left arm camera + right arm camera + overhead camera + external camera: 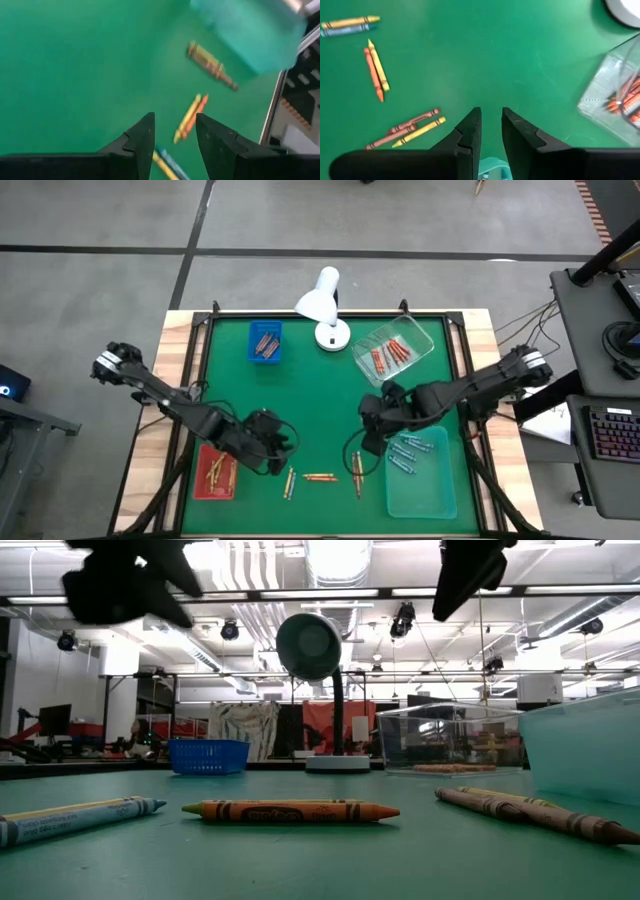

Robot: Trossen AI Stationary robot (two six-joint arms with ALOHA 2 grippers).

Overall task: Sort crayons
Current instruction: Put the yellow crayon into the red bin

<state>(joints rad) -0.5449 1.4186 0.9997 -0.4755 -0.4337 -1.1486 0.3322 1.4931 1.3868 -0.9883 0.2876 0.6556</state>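
Loose crayons lie flat on the green table near its front edge: a yellow and blue pair (289, 483), an orange and yellow pair (320, 477), and a group of two brown and one yellow. The orange crayon (290, 811) shows in the low view. My left gripper (280, 445) hovers up and to the left of them, beside the red tray (198, 480). Its fingers (175, 117) are open and empty. My right gripper (370, 430) hangs above the table between the clear tray (425, 340) and the pale teal tray (420, 495). Its fingers (491, 111) stand narrowly apart, with nothing between them.
A white desk lamp (322, 305) stands at the far middle, and a blue basket (265, 342) with crayons sits to its left. The clear tray holds red-orange crayons, the red tray yellow ones, the teal tray blue ones (408, 452). Bare green table lies in the middle.
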